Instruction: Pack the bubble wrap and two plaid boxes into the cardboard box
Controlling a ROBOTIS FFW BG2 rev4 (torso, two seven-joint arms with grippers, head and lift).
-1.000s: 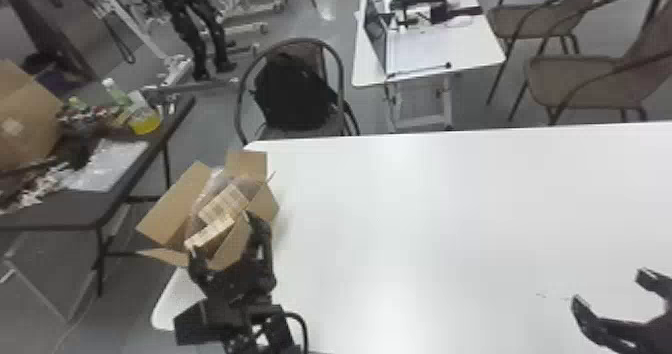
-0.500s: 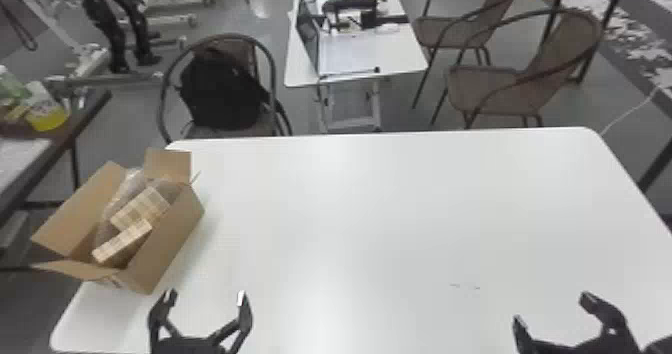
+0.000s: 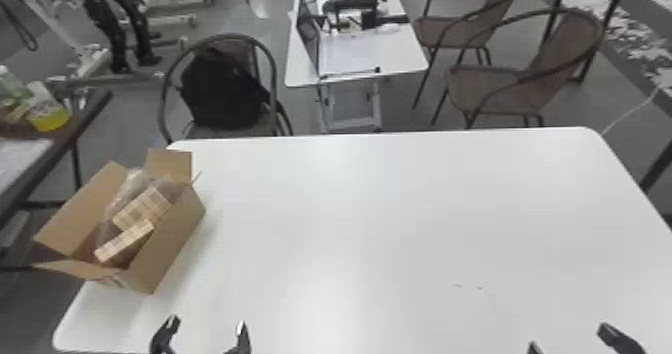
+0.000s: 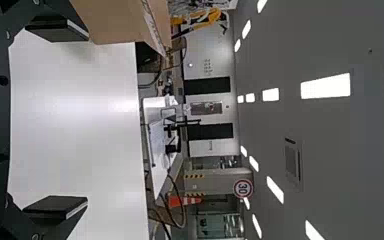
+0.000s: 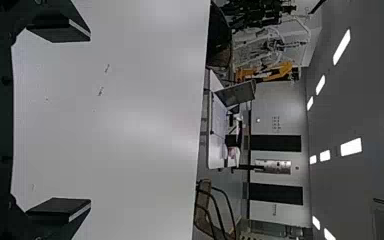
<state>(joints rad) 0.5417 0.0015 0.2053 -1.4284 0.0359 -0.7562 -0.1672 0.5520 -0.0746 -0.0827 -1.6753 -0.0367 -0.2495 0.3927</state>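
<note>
Nearby | backpack (image 3: 220,90) on chair (image 3: 249,53) | laptop (image 3: 308,33) on desk (image 3: 402,53) | cardboard box (image 3: 172,243) flaps splayed

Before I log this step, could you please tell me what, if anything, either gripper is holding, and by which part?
Nothing is held: the left gripper and the right gripper both have open, empty fingers.

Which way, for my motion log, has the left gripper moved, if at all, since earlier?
Yes. In the head view, the left gripper has drawn back from the cardboard box toward the robot.
</note>
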